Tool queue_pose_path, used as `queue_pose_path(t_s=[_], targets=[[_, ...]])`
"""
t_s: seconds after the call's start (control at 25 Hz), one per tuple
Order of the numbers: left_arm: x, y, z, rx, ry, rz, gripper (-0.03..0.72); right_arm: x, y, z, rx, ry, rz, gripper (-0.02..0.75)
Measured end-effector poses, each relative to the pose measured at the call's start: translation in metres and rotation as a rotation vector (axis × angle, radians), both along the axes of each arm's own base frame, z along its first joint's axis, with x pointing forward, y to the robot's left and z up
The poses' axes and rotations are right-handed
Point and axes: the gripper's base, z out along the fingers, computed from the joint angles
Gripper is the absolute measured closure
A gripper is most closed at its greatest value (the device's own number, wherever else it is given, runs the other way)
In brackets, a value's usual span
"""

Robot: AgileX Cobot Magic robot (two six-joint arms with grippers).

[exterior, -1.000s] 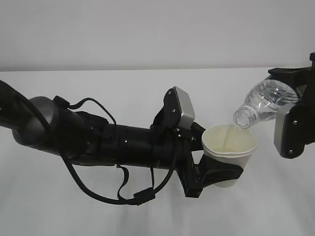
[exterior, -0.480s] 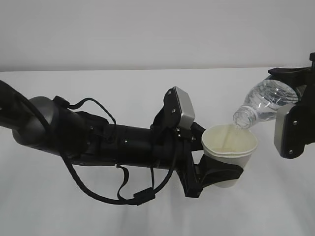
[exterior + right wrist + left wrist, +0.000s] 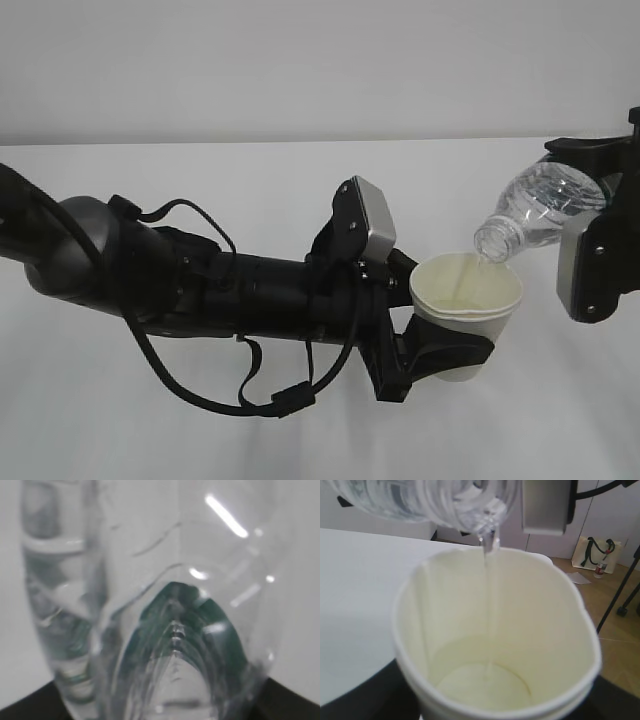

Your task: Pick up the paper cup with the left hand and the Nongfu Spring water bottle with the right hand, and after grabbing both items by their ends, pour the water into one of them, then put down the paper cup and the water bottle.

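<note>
Two arms meet above a white worktop (image 3: 120, 420). From the left of the exterior view a thick black arm with loose cables reaches level across the surface; its gripper, the left hand (image 3: 440, 355), has its jaws partly spread and closed round the lower wall of the paper cup (image 3: 467, 300), which stands upright and clear of the worktop, mouth up. A grey module (image 3: 370, 215) sits on top of the wrist. At the right edge the right hand (image 3: 590, 210), black with a grey plate on its side, has its jaws partly spread round the base end of the Nongfu Spring water bottle (image 3: 535, 215), seen up close in the right wrist view as ribbed clear plastic with a green tint showing through. This bottle is tilted neck-down toward the left, its open mouth just above the cup's far rim and not touching it. A thin stream of the water (image 3: 490, 580) falls from the neck into the cup, and a shallow pool covers the cream bottom. Behind the worktop stands a plain pale wall (image 3: 300, 60). Past the worktop's edge, the left wrist view shows a wooden floor (image 3: 615, 645), a bag with dark handles (image 3: 595, 555) against the wall, and a black stand leg (image 3: 620, 595).
</note>
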Motion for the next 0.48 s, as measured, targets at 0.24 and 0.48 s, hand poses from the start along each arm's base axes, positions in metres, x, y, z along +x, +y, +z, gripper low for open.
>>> queue_pose_path(t_s=[0.24,0.48], targets=[[-0.0001,0.0000,-0.0001,0.001,-0.001,-0.001,0.206,0.0000,0.0000,0.0000,-0.002,-0.001,0.000,0.313],[-0.0001,0.0000,-0.0001,0.001,-0.001,-0.001,0.206,0.0000,0.0000,0.0000,-0.008,-0.003,0.002,0.313]])
